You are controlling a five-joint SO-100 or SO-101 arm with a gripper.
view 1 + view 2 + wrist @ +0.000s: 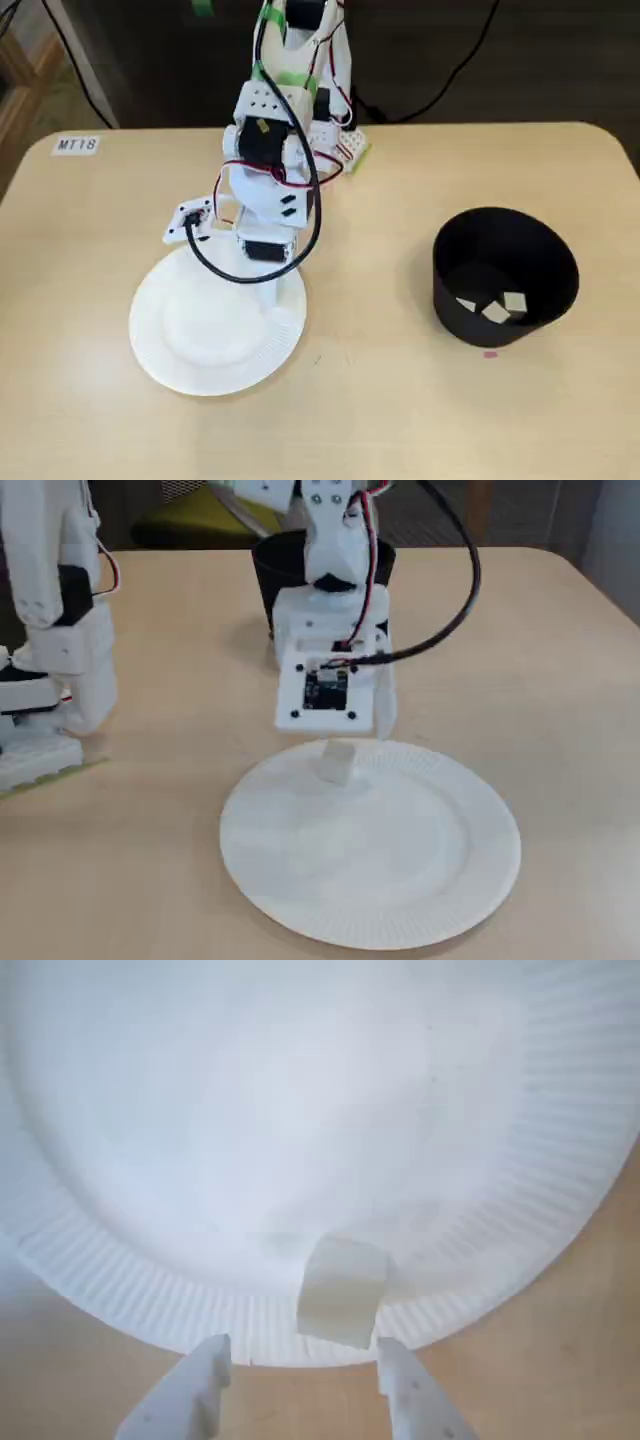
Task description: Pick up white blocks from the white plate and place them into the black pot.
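Spanning every view, a pale wooden tabletop (400,400) with rounded corners carries the white plate (160,350) toward its left edge in a fixed view and the black pot (505,275), holding three white blocks (497,308), toward its right. Above the plate's ribbed rim, the gripper (300,1370) hangs released, jaws apart, with one off-white cube (342,1290) just ahead between them.

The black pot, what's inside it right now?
In a fixed view, the black pot holds three white blocks on its floor. Its near wall hides part of the floor, so more could be there.
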